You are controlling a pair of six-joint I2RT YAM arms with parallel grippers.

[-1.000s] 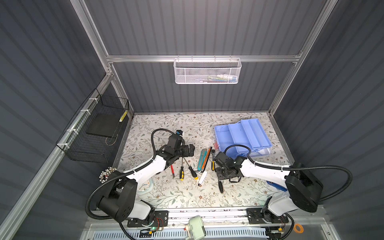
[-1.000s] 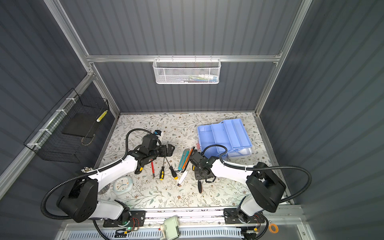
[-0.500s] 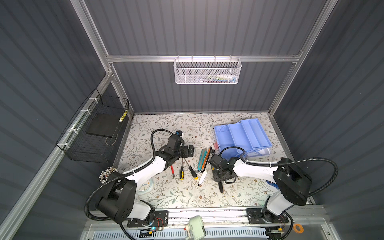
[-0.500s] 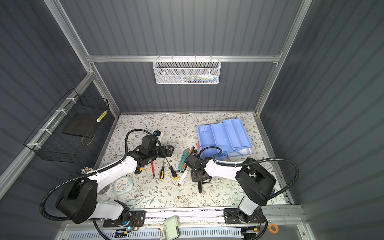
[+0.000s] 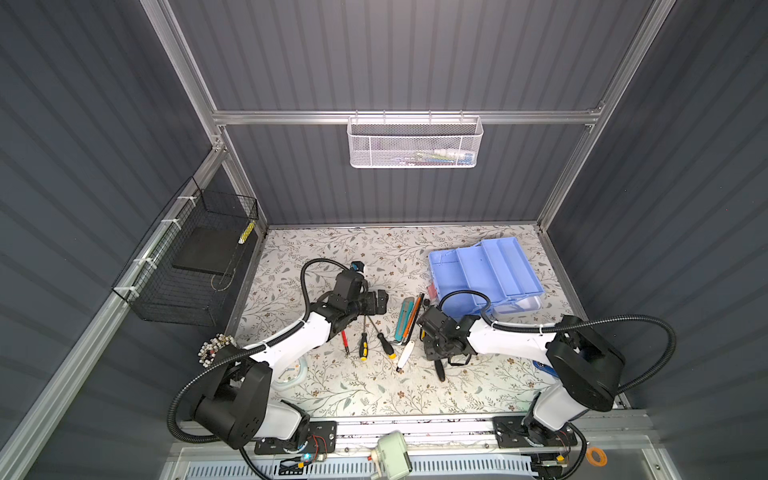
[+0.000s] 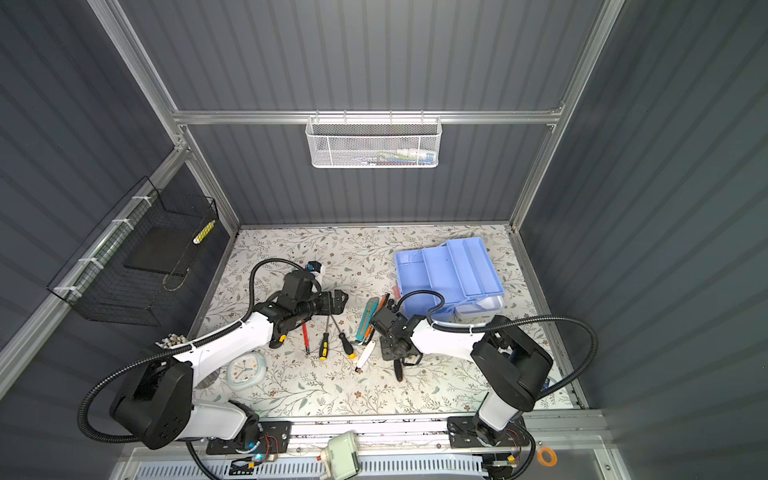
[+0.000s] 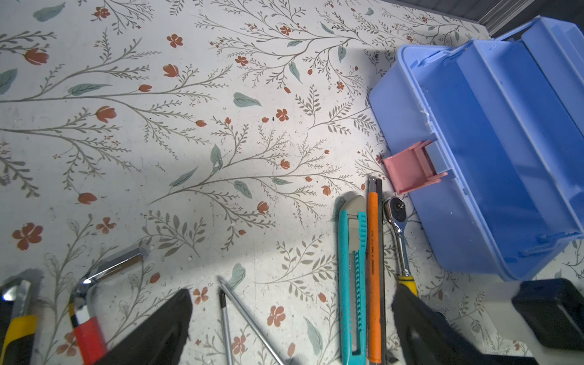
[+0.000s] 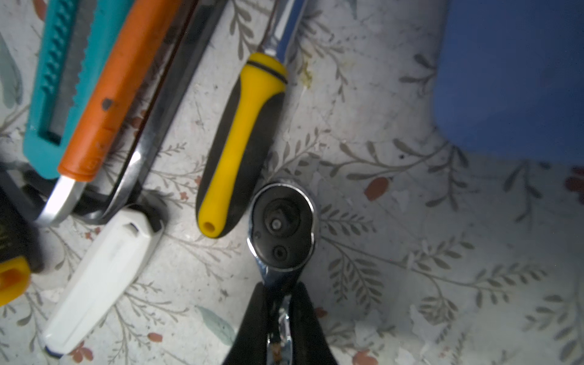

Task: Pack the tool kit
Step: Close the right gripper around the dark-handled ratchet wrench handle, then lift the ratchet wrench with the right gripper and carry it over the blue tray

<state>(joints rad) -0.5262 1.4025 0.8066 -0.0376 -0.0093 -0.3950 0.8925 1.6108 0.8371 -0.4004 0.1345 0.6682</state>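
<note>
Floral tabletop [image 5: 353,395] bears the ratchet [image 8: 281,227], pinched by right hand [image 8: 279,303].

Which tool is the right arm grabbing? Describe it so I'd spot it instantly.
Find the blue box; a row of tools lies beside it. At the row's box end, the ratchet has its neck pinched in the right jaws. Unlike the yellow-handled ratchet alongside, its handle is all black.
</note>
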